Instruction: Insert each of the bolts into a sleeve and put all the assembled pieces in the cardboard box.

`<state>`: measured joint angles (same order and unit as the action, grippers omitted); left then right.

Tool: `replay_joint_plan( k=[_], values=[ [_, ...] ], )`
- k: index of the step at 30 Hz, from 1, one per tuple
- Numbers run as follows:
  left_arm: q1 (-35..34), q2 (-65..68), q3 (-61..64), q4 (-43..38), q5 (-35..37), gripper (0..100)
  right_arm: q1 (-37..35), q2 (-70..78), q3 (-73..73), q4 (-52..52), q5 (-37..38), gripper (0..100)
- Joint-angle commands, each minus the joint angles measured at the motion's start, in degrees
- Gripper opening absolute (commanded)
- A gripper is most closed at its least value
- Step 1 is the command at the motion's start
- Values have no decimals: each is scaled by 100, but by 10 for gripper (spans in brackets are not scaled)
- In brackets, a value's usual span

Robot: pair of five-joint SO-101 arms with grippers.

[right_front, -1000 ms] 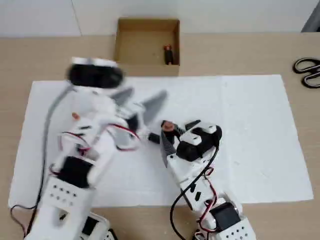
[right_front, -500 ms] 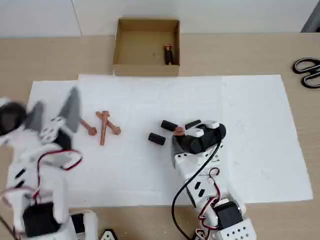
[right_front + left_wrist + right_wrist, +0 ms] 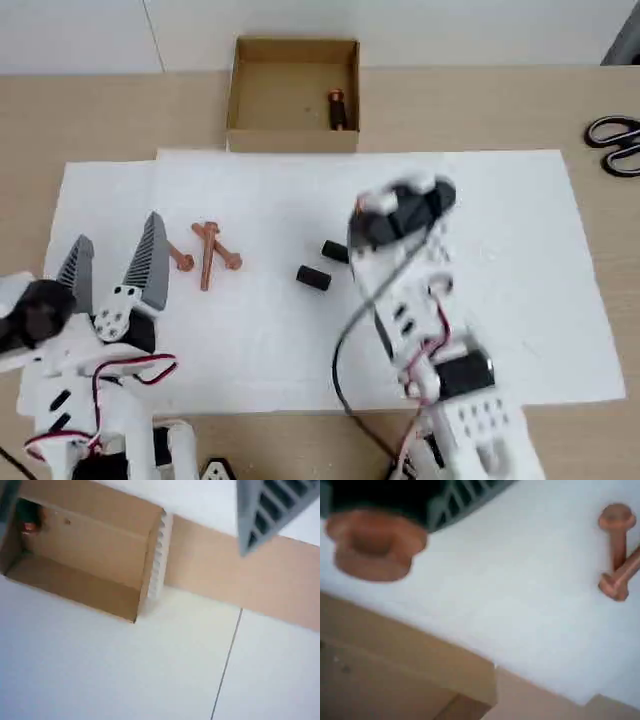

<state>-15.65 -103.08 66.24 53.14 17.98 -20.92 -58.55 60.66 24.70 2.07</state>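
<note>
Up close, round-headed coppery bolt (image 3: 372,545) in right arm's ribbed grey jaws

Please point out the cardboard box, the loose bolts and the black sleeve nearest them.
cardboard box (image 3: 290,140), high view, front wall.
loose bolts (image 3: 207,260), high view, middle bolt's shaft.
black sleeve (image 3: 313,278), high view, its middle.

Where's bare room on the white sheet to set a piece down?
Free: the white sheet right of the right arm, toward the scissors; also the strip between cardboard box and loose bolts. Crowded: left-centre, with bolts, sleeves and the left gripper, jaws open. Right arm grips a bolt.
</note>
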Motion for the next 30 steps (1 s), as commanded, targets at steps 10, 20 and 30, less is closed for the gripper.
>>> replay_joint_plan(
  k=[10,20,30],
  values=[
    [18,-105,-48,79,-633,288,110,6668,-5697,-1877,-554,4],
    [18,-105,-48,211,-633,288,207,9464,-7587,-3389,-545,5],
    [26,-105,-48,211,-633,288,242,10237,-7965,-3653,-536,6]
  ],
)
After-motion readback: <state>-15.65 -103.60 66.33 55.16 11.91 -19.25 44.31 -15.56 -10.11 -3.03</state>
